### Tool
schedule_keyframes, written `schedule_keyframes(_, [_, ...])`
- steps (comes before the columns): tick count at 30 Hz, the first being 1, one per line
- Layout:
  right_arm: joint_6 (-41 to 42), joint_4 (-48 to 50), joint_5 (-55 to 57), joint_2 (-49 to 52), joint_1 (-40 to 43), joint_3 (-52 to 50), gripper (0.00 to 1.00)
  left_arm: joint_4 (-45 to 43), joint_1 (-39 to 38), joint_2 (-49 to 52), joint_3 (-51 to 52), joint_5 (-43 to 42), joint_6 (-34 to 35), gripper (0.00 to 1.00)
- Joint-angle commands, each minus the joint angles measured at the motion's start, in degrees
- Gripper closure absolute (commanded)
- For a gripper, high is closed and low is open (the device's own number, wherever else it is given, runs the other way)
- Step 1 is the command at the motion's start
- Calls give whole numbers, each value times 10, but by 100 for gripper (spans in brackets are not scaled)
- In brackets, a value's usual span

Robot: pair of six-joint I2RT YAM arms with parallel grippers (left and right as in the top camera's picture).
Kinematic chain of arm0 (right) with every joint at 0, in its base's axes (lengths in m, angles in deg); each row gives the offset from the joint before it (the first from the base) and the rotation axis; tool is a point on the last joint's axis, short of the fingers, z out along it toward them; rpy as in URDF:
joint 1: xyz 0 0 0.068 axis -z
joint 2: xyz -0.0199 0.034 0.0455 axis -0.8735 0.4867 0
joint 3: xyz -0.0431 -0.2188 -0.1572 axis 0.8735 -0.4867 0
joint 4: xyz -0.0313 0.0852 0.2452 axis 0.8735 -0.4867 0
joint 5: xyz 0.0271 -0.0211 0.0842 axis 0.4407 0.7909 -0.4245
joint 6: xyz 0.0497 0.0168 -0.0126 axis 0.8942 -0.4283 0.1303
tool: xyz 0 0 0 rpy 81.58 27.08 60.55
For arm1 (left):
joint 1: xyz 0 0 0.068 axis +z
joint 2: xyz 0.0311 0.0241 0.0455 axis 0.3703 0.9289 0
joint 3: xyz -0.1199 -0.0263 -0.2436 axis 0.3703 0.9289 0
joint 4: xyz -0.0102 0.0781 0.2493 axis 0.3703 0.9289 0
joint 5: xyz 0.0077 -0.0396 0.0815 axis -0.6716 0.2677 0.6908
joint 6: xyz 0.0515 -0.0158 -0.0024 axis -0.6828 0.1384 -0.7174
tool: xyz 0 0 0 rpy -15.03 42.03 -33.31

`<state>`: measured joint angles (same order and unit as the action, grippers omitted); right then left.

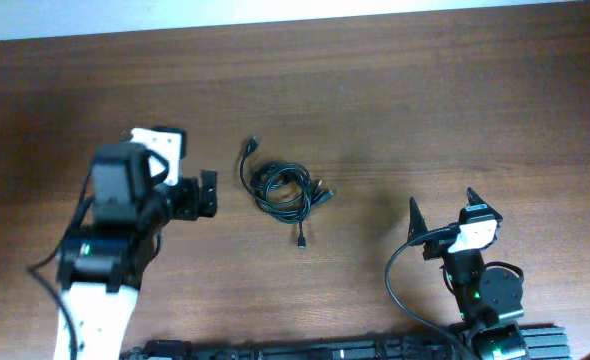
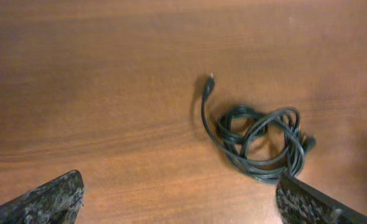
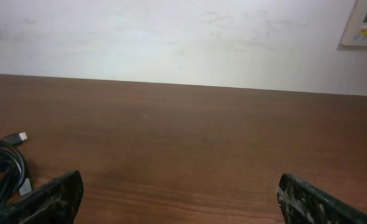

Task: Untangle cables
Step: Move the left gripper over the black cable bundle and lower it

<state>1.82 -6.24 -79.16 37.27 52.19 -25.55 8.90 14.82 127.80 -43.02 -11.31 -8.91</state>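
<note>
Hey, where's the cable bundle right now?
In the overhead view the cable bundle lies on the table near its middle, just right of the left pincer and well left of the right pincer, touching neither.

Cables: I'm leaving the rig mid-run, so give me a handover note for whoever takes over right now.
Left gripper: fingers open, empty, beside the bundle, not touching it.
Right gripper: fingers open, empty, farther off on the bundle's other side.
Cables: one coiled tangle on the table between the arms, plug ends trailing out.
Done: nothing visible; the tangle is intact.
Left: grasp it, pull the cords apart, lay them out separately.
</note>
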Motion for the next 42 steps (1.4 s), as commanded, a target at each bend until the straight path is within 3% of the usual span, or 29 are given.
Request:
schedule_keyframes(1, [2, -4, 9, -5, -3, -3, 1, 21, -34, 68, -44, 31, -6, 1])
schedule_keyframes(6, [2, -4, 9, -5, -3, -3, 1, 65, -71, 152, -98, 55, 0, 1])
schedule_keyframes(10, [2, -4, 9, -5, -3, -3, 1, 49, -87, 186, -109, 33, 0, 1])
schedule_keyframes(17, [2, -4, 9, -5, -3, -3, 1, 35, -88, 195, -109, -103, 0, 1])
schedule_keyframes(25, [2, -4, 9, -5, -3, -3, 1, 20, -89, 197, -108, -95, 46, 1])
schedule_keyframes(30, [2, -4, 9, -5, -3, -3, 1, 20, -89, 207, -108, -4, 142, 1])
schedule_keyframes(36, [2, -4, 9, -5, -3, -3, 1, 20, -107, 236, -108, -1, 159, 1])
schedule_keyframes(42, [2, -4, 9, -5, -3, -3, 1, 20, -142, 301, -108, 80, 207, 1])
